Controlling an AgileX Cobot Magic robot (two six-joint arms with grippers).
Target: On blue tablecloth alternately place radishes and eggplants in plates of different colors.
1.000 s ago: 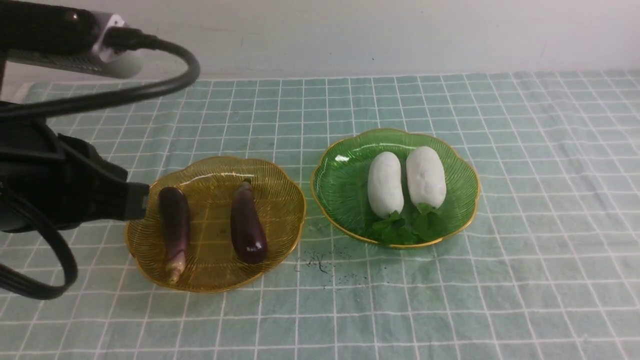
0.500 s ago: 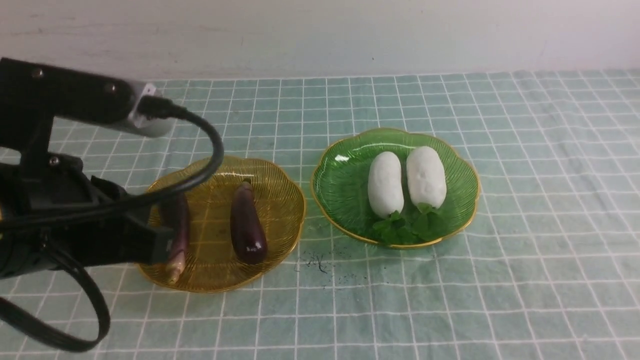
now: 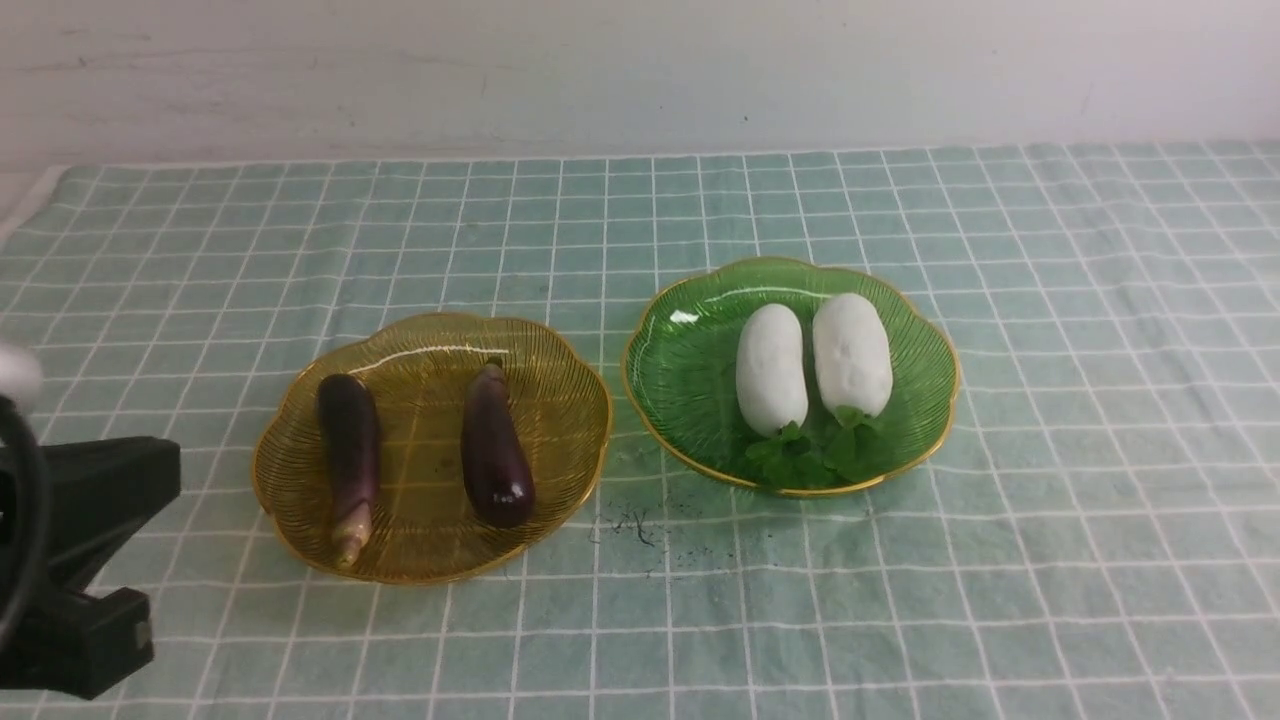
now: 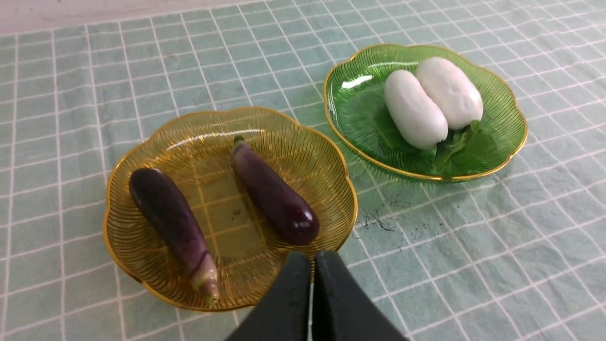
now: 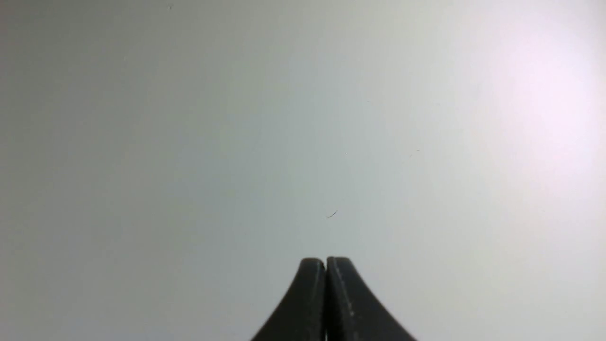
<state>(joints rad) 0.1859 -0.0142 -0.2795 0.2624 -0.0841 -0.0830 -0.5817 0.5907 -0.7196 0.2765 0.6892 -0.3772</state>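
Two glossy dark purple toy eggplants point(image 3: 348, 450) are lying apart in your amber-yellow ribbed plate point(image 3: 420, 345). Two white oblong toy radishes point(image 3: 770, 368) are lying side by side in the green ribbed plate point(image 3: 690, 385). Both plates are sitting on the teal-blue gridded tablecloth point(image 3: 1000, 600). Your left gripper point(image 4: 312, 255) and right gripper point(image 5: 325, 260) are pressed together, holding nothing.

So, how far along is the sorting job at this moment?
Done: both eggplants lie in the amber plate, both radishes in the green plate. In hand: nothing; the left gripper and right gripper are shut, empty. Left: apparently nothing.
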